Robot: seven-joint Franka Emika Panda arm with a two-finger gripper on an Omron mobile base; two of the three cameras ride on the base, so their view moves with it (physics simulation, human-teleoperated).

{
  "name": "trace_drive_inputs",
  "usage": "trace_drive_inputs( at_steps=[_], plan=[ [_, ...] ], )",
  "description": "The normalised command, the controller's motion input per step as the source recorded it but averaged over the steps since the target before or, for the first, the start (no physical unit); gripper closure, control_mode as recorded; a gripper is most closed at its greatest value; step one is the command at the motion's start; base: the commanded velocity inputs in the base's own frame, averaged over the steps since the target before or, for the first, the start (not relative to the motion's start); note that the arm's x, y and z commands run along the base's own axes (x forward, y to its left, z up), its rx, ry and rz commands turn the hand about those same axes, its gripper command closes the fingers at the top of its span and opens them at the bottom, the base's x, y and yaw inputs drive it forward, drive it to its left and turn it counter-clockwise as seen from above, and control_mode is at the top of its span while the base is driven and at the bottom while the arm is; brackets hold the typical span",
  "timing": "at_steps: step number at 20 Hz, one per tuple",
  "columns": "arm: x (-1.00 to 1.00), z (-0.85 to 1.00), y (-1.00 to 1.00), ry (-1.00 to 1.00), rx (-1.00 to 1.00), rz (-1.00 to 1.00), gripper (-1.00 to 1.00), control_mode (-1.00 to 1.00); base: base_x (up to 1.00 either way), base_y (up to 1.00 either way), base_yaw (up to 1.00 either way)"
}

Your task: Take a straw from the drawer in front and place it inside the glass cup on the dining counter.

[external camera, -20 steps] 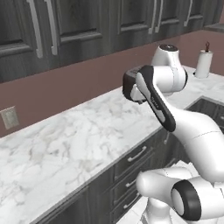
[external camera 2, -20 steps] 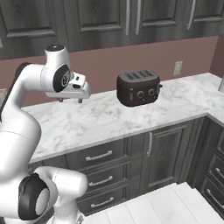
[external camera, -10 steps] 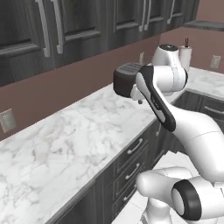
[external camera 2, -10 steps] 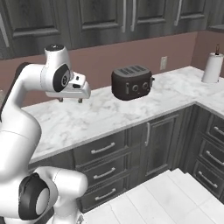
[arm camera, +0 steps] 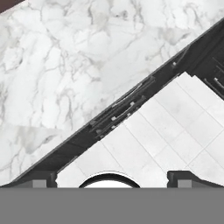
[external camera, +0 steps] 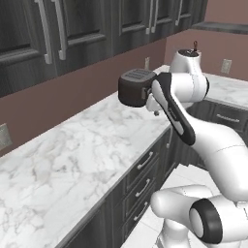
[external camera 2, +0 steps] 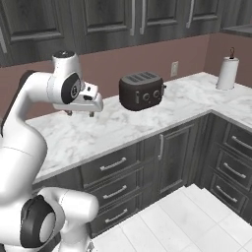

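My gripper (external camera 2: 80,114) hangs open and empty over the floor just in front of a marble wall counter (external camera 2: 123,127), its fingers pointing down. From the left it shows beside the dark toaster (external camera: 135,87), as my gripper (external camera: 154,110). In the hand view the open gripper (arm camera: 113,179) looks down on the counter's edge (arm camera: 65,65), stacked drawer fronts (arm camera: 122,109) and white floor tiles (arm camera: 162,131). The straw, the glass cup and the dining counter are out of view.
A dark toaster (external camera 2: 142,91) stands on the wall counter to the gripper's right. A paper towel roll (external camera 2: 227,73) stands at the far right corner. Narrow stacked drawers (external camera 2: 114,187) with silver handles sit under the counter, dark cabinets (external camera 2: 138,19) above.
The whole picture has shifted: the base has moved, so the toaster slides left in the right base view and the paper towel roll comes further in. The arm holds its pose, gripper open.
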Motion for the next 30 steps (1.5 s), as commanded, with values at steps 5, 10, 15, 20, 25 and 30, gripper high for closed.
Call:
trace_drive_inputs(
  at_steps=[5, 10, 15, 20, 25, 30],
  plan=[
    [0.02, -0.80, -0.11, 0.08, 0.15, -0.18, -1.00, -1.00, 0.00, 0.00, 0.00],
    [0.00, -1.00, -0.43, 0.03, 0.40, -0.20, -1.00, -1.00, 0.00, 0.00, 0.00],
    [-0.04, -0.91, -0.59, 0.17, 0.41, -0.07, -1.00, -1.00, 0.00, 0.00, 0.00],
    [0.00, -0.97, -0.32, 0.14, 0.25, 0.00, -1.00, -1.00, 0.00, 0.00, 0.00],
    [0.00, -0.99, -0.20, 0.09, 0.26, 0.00, -1.00, -1.00, 0.00, 0.00, 0.00],
    [0.00, -0.77, -0.20, -0.06, 0.11, -0.01, -1.00, -1.00, 0.00, 0.00, 0.00]
  ],
)
